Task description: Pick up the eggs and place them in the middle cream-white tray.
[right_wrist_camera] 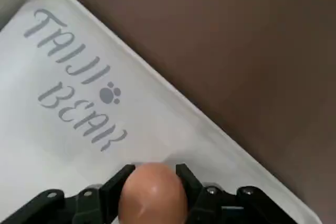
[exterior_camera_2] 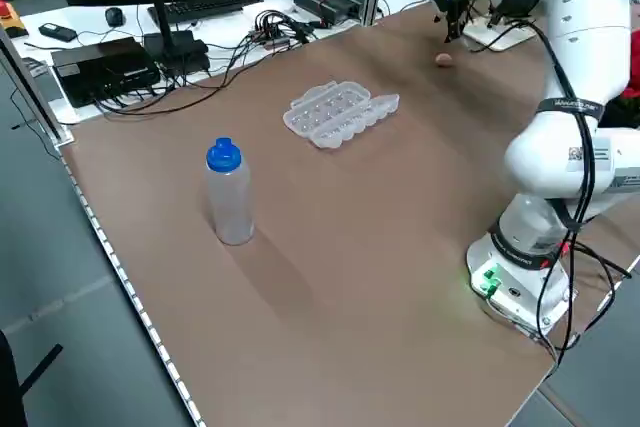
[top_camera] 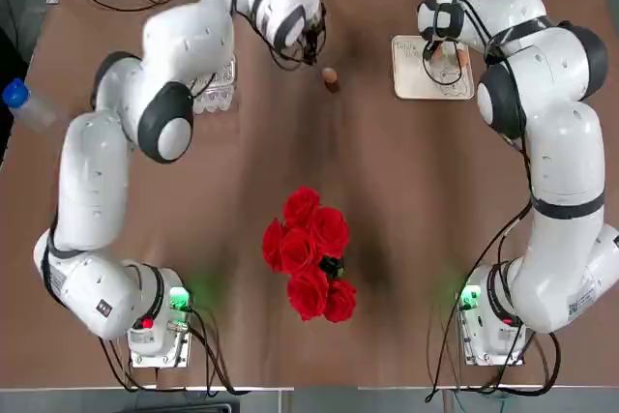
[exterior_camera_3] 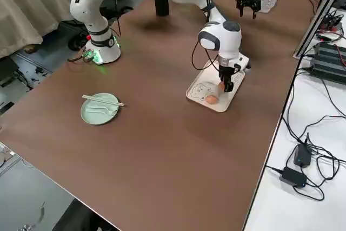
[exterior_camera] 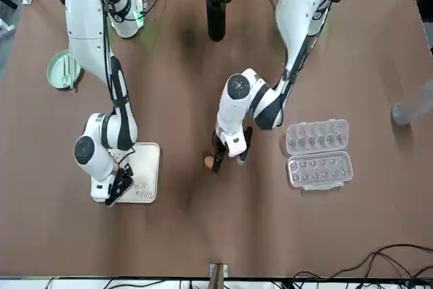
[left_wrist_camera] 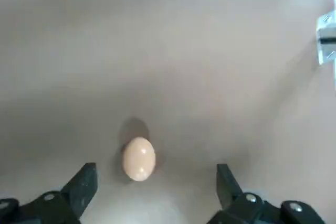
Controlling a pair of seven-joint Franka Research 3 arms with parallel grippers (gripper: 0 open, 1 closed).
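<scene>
Ana: How far along is the job?

Ben: Partly done. One egg (exterior_camera_3: pixel 212 99) lies on the tray (top_camera: pixel 416 86), out of any grip. A second egg (right_wrist_camera: pixel 153 198) is at the tray too, but the right gripper (right_wrist_camera: pixel 153 174) has it.

Ana: Has it let go of that one?

Ben: Not by the look of it. Its fingers are drawn in close, one on each side of the egg, over the tray. Whether the egg's underside touches the tray, he cannot tell; the release is probably the step in hand there.

Ana: And the third?

Ben: That egg (left_wrist_camera: pixel 139 159) sits on the bare table (top_camera: pixel 387 239), to the left of the tray and well apart from it. The left gripper (left_wrist_camera: pixel 157 179) is just above it, fingers spread wide, nothing between them in its hold.

Ana: So what is left?

Ben: By his reckoning, the right one frees its egg and makes room, then the left one closes on the loose egg and carries it right, to the tray. The carton (exterior_camera: pixel 318 153), farther left of the tray, plays no part. The risk is the round shell: a nudge could roll it, or knock it against the egg already down.
</scene>
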